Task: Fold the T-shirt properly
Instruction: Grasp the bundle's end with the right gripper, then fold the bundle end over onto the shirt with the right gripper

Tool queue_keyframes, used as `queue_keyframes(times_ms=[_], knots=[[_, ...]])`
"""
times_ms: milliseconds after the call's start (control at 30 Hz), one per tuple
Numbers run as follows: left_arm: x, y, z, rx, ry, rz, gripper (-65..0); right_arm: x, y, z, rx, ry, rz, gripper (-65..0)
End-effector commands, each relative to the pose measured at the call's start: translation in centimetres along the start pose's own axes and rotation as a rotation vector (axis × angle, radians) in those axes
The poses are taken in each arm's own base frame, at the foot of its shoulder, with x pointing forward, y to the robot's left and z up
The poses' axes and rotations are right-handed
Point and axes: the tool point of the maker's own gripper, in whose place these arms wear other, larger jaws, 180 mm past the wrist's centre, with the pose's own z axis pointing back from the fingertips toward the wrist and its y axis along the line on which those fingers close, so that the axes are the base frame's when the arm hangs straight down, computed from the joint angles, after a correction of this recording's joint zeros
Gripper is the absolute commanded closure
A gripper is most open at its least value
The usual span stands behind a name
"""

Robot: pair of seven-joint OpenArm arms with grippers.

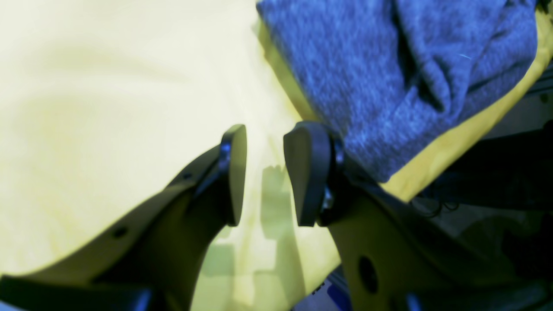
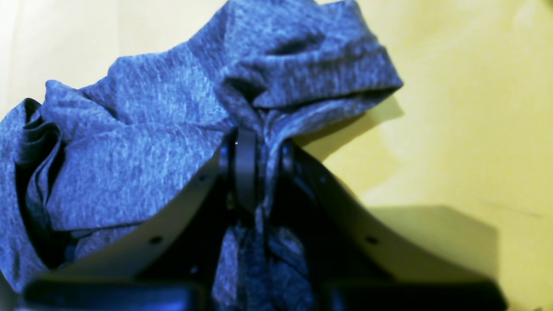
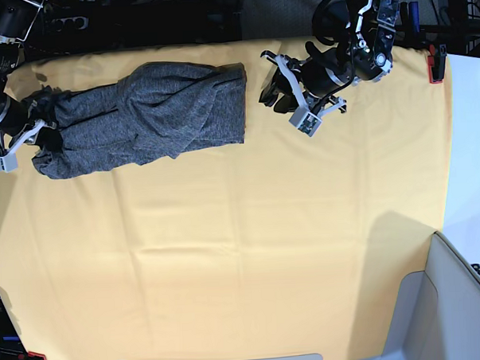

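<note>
Right pincer (image 2: 263, 172) clamped on bunched T-shirt (image 3: 157, 112) end; left pincer (image 1: 264, 172) parted, empty, just beside T-shirt's other edge.

No readable text, labels, brands or numbers anywhere. Faint dark marks at 6 o'clock in left wrist view, too blurred to read.

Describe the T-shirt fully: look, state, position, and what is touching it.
The T-shirt is heathered dark grey, thin soft knit, plain. It lies crumpled and bunched lengthwise along the far edge of the yellow-orange table cloth, loosely folded into a long strip. The right gripper is shut on a gathered bunch at one end. The left gripper is open beside the other end, not holding it.
</note>
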Motion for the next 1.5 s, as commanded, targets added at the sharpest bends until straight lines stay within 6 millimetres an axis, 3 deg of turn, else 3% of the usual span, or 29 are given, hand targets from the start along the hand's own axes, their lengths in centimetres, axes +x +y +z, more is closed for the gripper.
queue_keyframes(times_ms=[0,133,300,500,700,833,1133,1267,1467], knots=[[1.2,0.0,0.4,-0.003,-0.043,-0.013,-18.8,-2.8,0.0,-0.1,-0.02,0.146,0.034,-1.6],[1.2,0.0,0.4,-0.001,-0.043,-0.012,-18.8,-0.6,2.9,0.0,0.006,0.072,0.121,-1.4],[0.2,0.6,0.8,0.012,-0.013,-0.021,-18.8,1.6,9.5,1.4,0.05,-0.024,0.283,-1.4],[-0.6,2.6,1.9,0.072,-0.014,0.021,-18.8,2.0,17.1,1.9,0.132,-0.099,0.348,-1.4],[-0.4,4.1,2.6,0.112,-0.025,0.035,-18.8,0.7,23.7,-0.1,0.291,-0.095,0.368,-1.4],[-1.0,5.1,3.4,0.135,-0.002,0.019,-18.8,-0.5,27.1,-1.7,0.325,-0.054,0.337,-1.4],[-1.2,5.3,3.5,0.14,0.003,0.015,-18.8,-2.3,31.3,-3.5,0.331,0.005,0.475,-1.4],[-1.2,5.3,3.5,0.141,0.004,0.013,-18.8,-4.1,31.3,-4.0,0.285,0.068,0.539,-1.4],[-1.2,5.3,3.5,0.14,0.003,0.015,-18.8,-4.5,31.6,-4.1,0.284,0.085,0.565,-1.6]])
